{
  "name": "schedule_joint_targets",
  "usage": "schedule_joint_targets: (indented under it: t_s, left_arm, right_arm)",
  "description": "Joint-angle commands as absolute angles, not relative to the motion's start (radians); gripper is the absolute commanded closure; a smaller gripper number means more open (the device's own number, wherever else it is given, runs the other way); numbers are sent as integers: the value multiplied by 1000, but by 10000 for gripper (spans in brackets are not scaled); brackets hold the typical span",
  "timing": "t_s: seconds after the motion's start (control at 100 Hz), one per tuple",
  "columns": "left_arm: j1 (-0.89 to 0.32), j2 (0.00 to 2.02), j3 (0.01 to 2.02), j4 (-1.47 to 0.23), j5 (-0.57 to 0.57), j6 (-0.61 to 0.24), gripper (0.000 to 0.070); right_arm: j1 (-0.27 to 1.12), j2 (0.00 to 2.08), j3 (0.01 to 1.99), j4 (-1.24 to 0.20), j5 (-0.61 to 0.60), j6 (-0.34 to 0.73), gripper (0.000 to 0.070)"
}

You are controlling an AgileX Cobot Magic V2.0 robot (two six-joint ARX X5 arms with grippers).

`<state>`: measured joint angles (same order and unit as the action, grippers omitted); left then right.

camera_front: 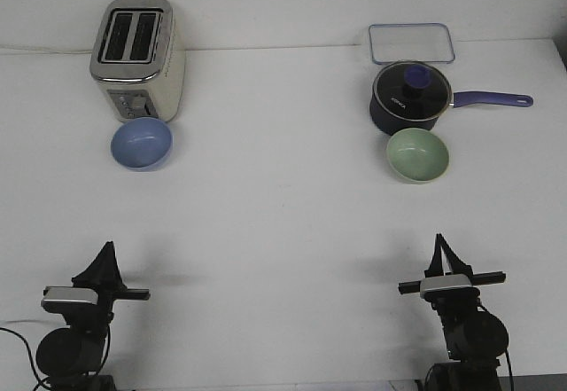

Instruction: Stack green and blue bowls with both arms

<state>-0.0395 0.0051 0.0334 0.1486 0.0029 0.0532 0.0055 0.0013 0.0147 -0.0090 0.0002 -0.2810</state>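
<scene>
The blue bowl (142, 143) sits upright on the white table at the far left, right in front of the toaster. The green bowl (417, 155) sits upright at the far right, just in front of the saucepan. My left gripper (107, 249) is low at the near left, well short of the blue bowl, its pointed fingers together. My right gripper (440, 242) is low at the near right, well short of the green bowl, its fingers together too. Both hold nothing.
A silver toaster (137, 58) stands behind the blue bowl. A dark navy lidded saucepan (411, 98) with a long handle (492, 99) pointing right stands behind the green bowl. A clear rectangular lid or tray (411, 43) lies behind the saucepan.
</scene>
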Motion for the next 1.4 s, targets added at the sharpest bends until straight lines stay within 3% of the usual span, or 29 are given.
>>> schedule_joint_targets:
  t_s: [0.0,0.8,1.06,1.27,1.39]
  left_arm:
    - [-40,4,16,158,5,52,685]
    - [-40,4,16,158,5,52,685]
    - [-40,4,16,158,5,52,685]
    - [-40,4,16,158,5,52,685]
    - [-40,4,16,158,5,52,685]
  right_arm:
    - [6,1,13,6,0,-284,700]
    - [6,1,13,17,0,-277,700]
    - [6,1,13,37,2,-64,700]
    - [6,1,13,22,8,242,700]
    - [6,2,47,20,36,316,700]
